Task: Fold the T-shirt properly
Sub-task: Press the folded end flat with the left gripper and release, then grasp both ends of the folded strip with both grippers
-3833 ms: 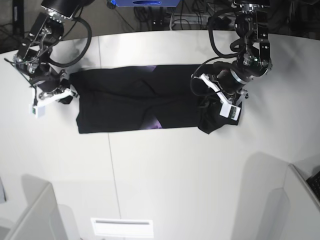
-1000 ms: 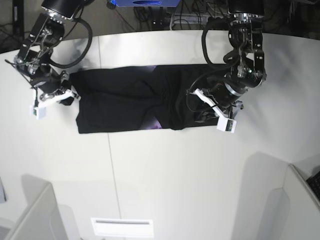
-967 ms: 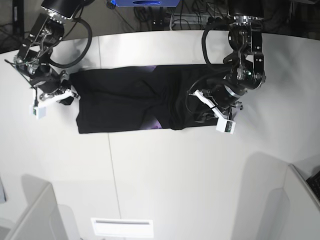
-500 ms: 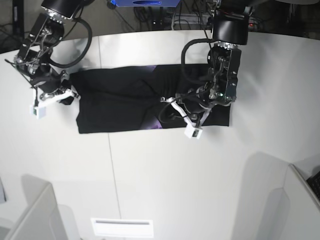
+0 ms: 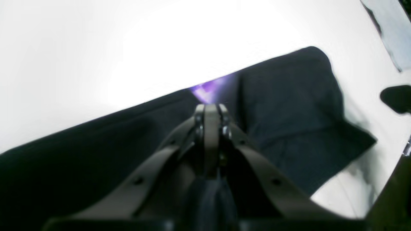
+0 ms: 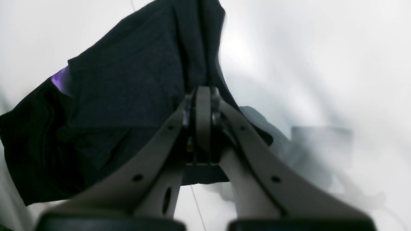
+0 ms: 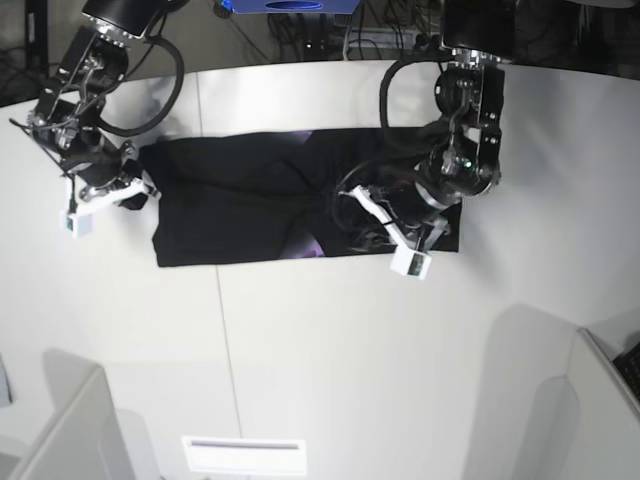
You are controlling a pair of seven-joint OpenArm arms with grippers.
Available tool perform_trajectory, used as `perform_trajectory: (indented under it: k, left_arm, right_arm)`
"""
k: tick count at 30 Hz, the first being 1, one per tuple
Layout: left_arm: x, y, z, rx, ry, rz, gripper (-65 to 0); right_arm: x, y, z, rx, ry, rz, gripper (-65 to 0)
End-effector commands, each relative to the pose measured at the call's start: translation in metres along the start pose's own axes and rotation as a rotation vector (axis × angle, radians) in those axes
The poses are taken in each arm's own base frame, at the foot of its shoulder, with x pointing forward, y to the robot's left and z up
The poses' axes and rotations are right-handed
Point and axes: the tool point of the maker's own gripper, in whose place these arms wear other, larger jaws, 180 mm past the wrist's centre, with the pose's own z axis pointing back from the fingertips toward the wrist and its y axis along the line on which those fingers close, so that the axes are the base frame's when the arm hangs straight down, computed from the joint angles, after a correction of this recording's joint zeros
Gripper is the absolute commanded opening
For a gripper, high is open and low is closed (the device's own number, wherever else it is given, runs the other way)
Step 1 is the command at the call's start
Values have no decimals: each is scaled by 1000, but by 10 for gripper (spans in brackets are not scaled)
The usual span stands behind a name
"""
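Lying on the white desk, the T-shirt is a long black band; left gripper and right gripper both shut and empty above its cloth

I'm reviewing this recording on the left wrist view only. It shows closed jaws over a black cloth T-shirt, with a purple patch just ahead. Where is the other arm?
Observer: The right gripper is at the opposite end of the black cloth T-shirt, at the cloth's left edge in the base view.
Operator: Is it gripping anything?
Observer: No. The right wrist view shows its jaws shut, with nothing between them.
Operator: How does the shirt lie overall?
Observer: It lies as a long band across the white table. The left gripper is over the right half of the band in the base view.
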Motion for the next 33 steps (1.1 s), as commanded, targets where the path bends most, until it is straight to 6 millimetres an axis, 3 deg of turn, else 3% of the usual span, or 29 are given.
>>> perform_trajectory:
  k: [1, 6, 12, 15, 18, 21, 26, 29, 31, 33]
  left_arm:
    - [11, 2, 8, 14, -45, 1, -650]
    - [-26, 24, 19, 81, 24, 76, -650]
    - [-75, 12, -3, 38, 167, 98, -650]
    - [-85, 5, -12, 16, 207, 89, -650]
    - [-75, 0, -9, 6, 178, 73, -650]
    - [-46, -1, 7, 15, 89, 50, -650]
    - [-8, 50, 55, 173, -59, 84, -650]
    - [-5, 91, 87, 285, -91, 89, -650]
    - [-5, 109, 104, 321, -102, 63, -650]
    - [-7, 132, 129, 377, -115, 44, -650]
  right_arm:
    - [14, 4, 4, 13, -46, 14, -650]
    - [17, 1, 5, 6, -50, 24, -650]
    - [21, 5, 4, 14, -57, 23, -650]
    - [21, 5, 4, 14, -57, 23, -650]
    - [21, 3, 4, 11, -56, 25, -650]
    - [22, 3, 5, 11, -56, 29, -650]
    - [29, 6, 5, 16, -45, 39, -650]
    - [34, 12, 5, 27, -15, 40, -366]
    - [37, 15, 5, 35, -10, 43, -215]
    - [41, 20, 5, 44, -12, 51, -149]
